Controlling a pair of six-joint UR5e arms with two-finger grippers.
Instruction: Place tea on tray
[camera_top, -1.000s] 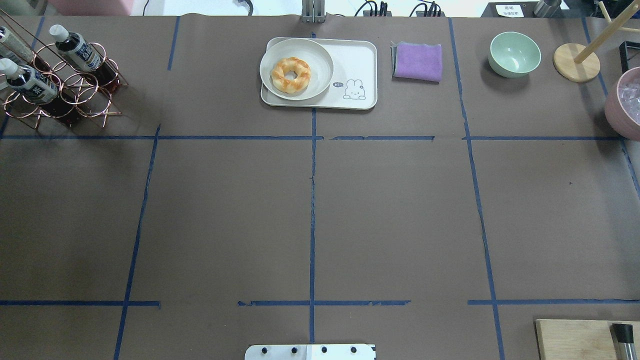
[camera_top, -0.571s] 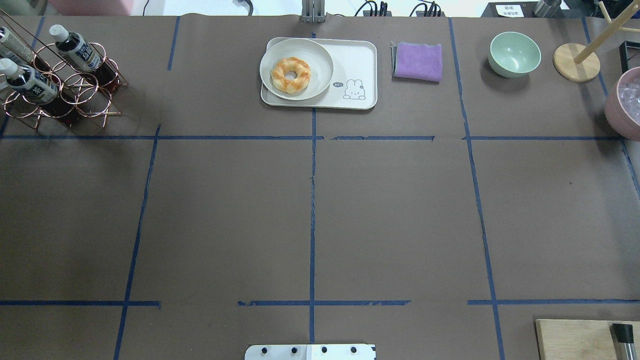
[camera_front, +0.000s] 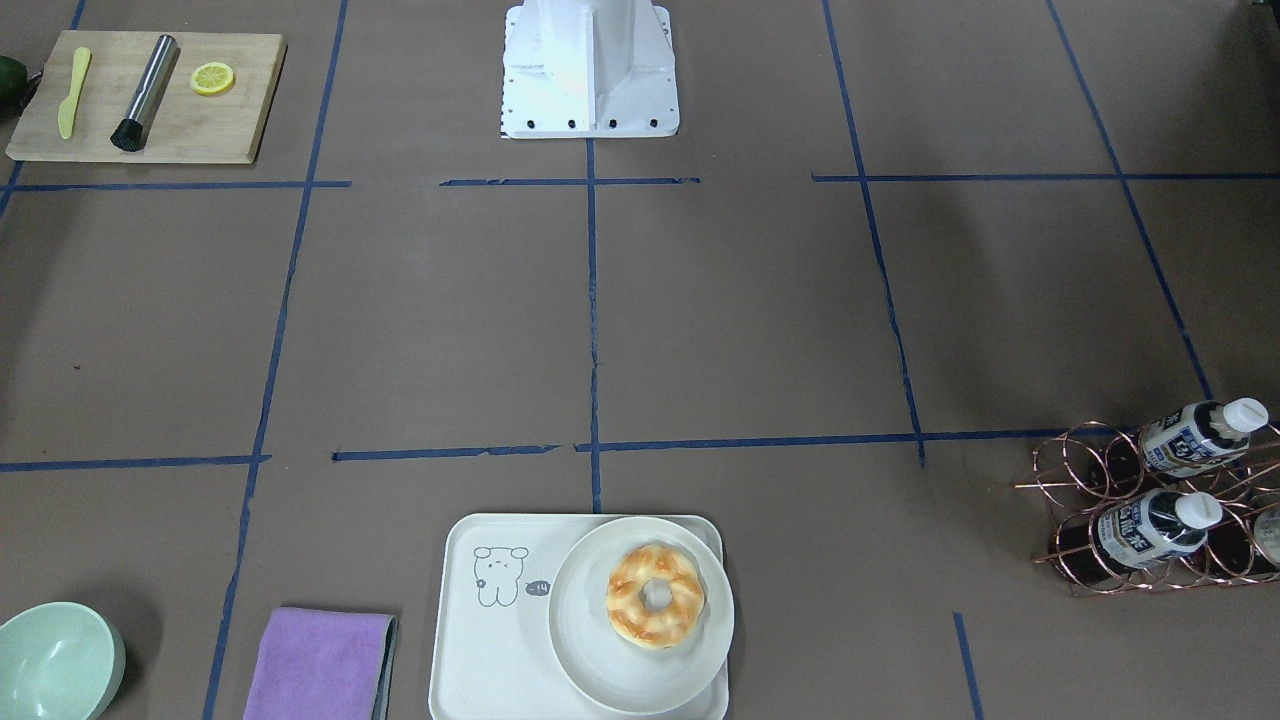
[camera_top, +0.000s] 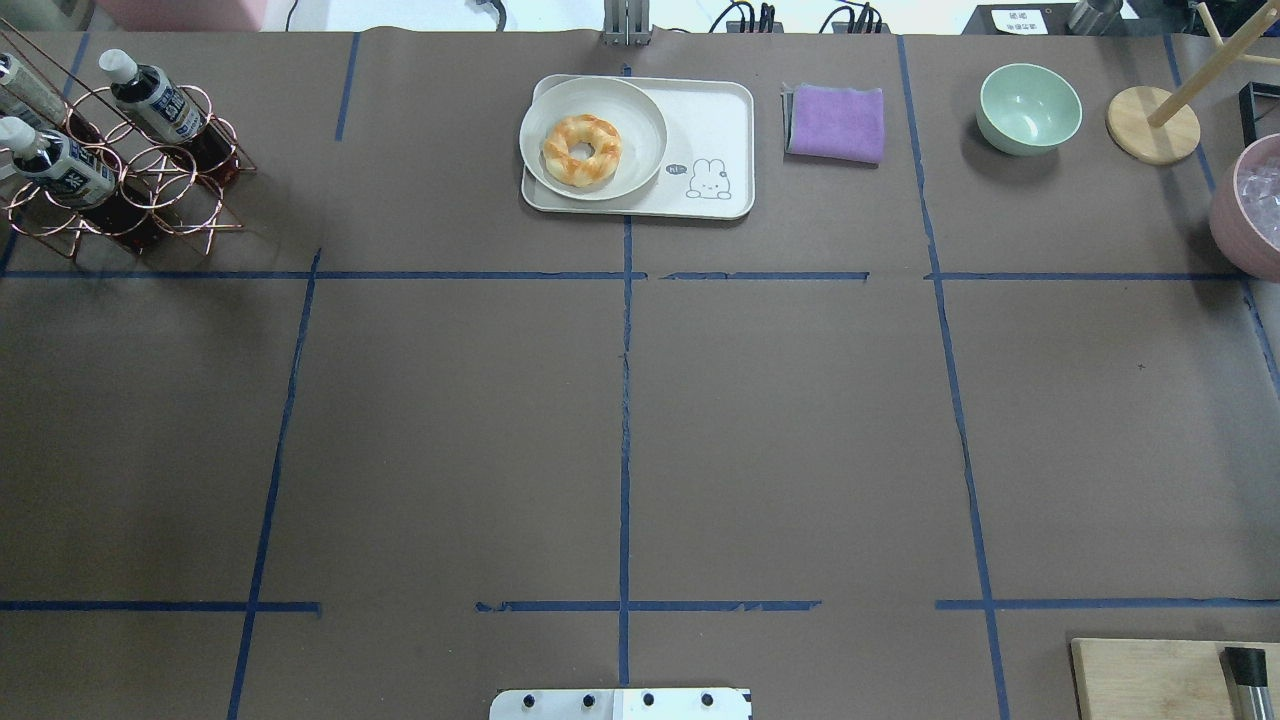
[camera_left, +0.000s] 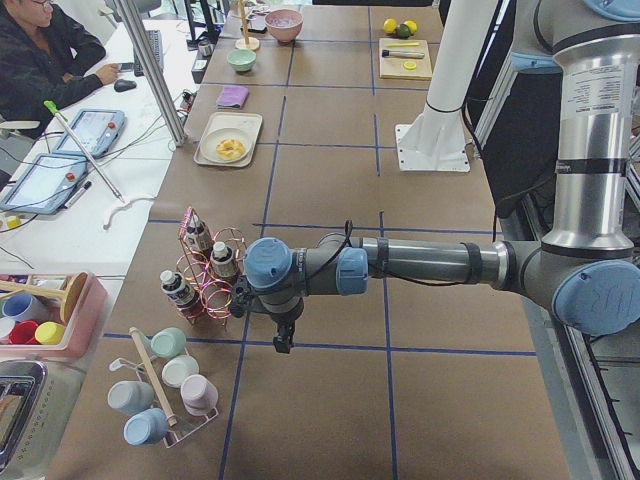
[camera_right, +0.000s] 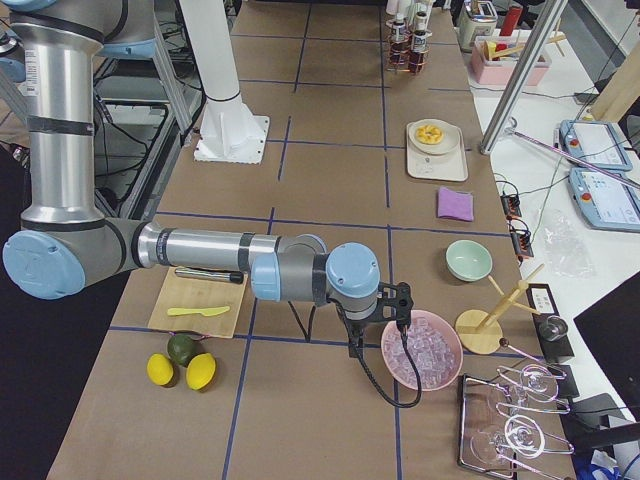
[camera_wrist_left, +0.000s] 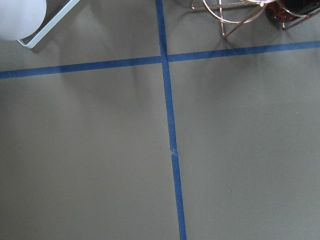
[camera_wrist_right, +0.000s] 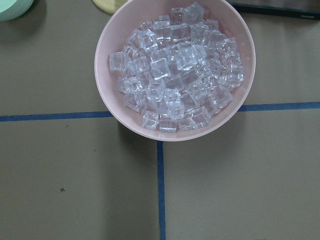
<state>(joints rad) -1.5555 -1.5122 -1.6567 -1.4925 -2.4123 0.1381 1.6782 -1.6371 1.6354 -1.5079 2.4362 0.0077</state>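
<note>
The brown paper-covered tabletop (camera_top: 800, 450) is marked off with blue tape. The left arm (camera_left: 420, 262) stretches out low and nearly level over it, wrist beside a copper wire rack (camera_top: 170, 200) at the robot's far left. Its end effector (camera_left: 284, 340) hangs downward, and I cannot tell how far open it is. The right arm (camera_right: 200, 248) also reaches out level. Its end effector (camera_right: 398, 305) is poised above a pink bowl (camera_wrist_right: 100, 55) of ice cubes; its opening cannot be told either, and neither visibly holds anything.

The cream tray (camera_top: 715, 120) sits at the far middle of the tabletop, well apart from the rack. On it sits a round plate (camera_top: 640, 150) bearing a doughnut (camera_top: 581, 150).

The tea bottle (camera_top: 165, 100) lies cradled in the rack's rings, on the side nearest the tray. Its long axis is slanted, white cap raised and pointing away from the tray, dark base low. Two more bottles (camera_top: 60, 170) lie beside it, tilted the same way.
</note>
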